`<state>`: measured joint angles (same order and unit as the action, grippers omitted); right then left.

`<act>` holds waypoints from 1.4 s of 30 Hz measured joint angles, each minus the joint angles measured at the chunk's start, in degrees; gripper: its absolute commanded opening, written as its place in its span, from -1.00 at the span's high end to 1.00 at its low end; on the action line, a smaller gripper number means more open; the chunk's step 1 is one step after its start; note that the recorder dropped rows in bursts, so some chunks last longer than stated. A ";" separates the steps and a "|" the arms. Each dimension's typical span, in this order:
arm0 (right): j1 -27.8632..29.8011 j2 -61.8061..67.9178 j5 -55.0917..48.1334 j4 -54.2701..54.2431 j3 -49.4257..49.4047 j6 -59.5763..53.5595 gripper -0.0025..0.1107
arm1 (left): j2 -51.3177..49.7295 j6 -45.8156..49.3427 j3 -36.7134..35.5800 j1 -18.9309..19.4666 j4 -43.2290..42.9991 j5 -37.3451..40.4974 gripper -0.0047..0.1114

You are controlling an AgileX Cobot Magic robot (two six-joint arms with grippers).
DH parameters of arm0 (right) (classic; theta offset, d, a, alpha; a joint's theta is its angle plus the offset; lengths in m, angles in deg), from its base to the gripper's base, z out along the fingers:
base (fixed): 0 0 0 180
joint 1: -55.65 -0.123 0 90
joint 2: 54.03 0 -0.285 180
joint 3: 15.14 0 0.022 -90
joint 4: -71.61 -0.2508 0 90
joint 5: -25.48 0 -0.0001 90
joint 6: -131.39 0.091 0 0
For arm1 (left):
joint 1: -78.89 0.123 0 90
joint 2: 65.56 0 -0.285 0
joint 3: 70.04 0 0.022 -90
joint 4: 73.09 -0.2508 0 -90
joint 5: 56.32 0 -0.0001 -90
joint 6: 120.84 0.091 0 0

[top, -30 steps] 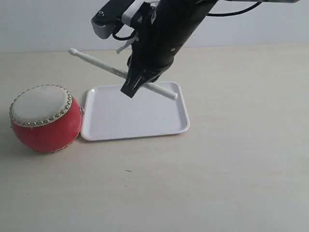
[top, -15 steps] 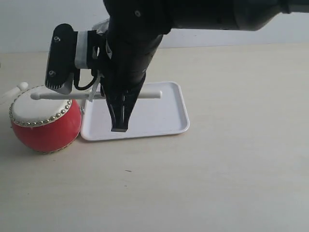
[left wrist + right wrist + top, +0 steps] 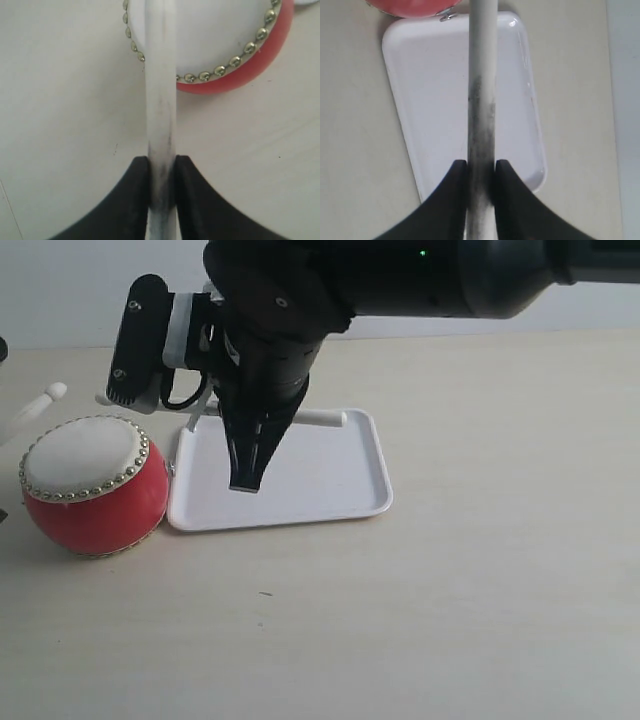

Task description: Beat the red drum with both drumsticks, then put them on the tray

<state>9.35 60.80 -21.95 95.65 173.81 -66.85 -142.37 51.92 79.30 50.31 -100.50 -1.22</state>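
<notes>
**Drum**: small round barrel with a glossy red body and a cream-white skin ringed with silver studs. It stands upright on the table, skin up. Landmark for the entries below.

**Tray**: flat, shallow white rectangle with rounded corners and a low rim. It lies just right of the drum. Whether its near left corner touches the drum cannot be told.

**Left stick**: thin and off-white with dark scuffs. Its rounded tip is raised over the drum's far left edge. In the wrist view the shaft crosses the studded rim.

**Right stick**: off-white, heavily scuffed mid-shaft. It is raised roughly level to the drum's right, pointing toward the drum.
</notes>
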 measured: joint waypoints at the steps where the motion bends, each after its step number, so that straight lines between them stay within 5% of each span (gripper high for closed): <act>1: 0.00 0.00 0.11 0.00 0.00 0.12 0.96 | 0.00 -0.13 0.00 0.00 0.00 0.00 0.92; 33: 0.00 2.96 1.13 5.74 0.00 7.99 0.96 | 0.00 0.07 0.00 0.00 0.00 -0.43 0.92; 42: 0.00 2.96 1.13 5.61 0.00 8.99 0.96 | -8.02 2.09 0.55 0.00 3.15 3.35 0.92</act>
<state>9.35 63.76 -20.82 101.26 173.81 -57.85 -150.39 54.02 79.84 50.31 -97.35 2.12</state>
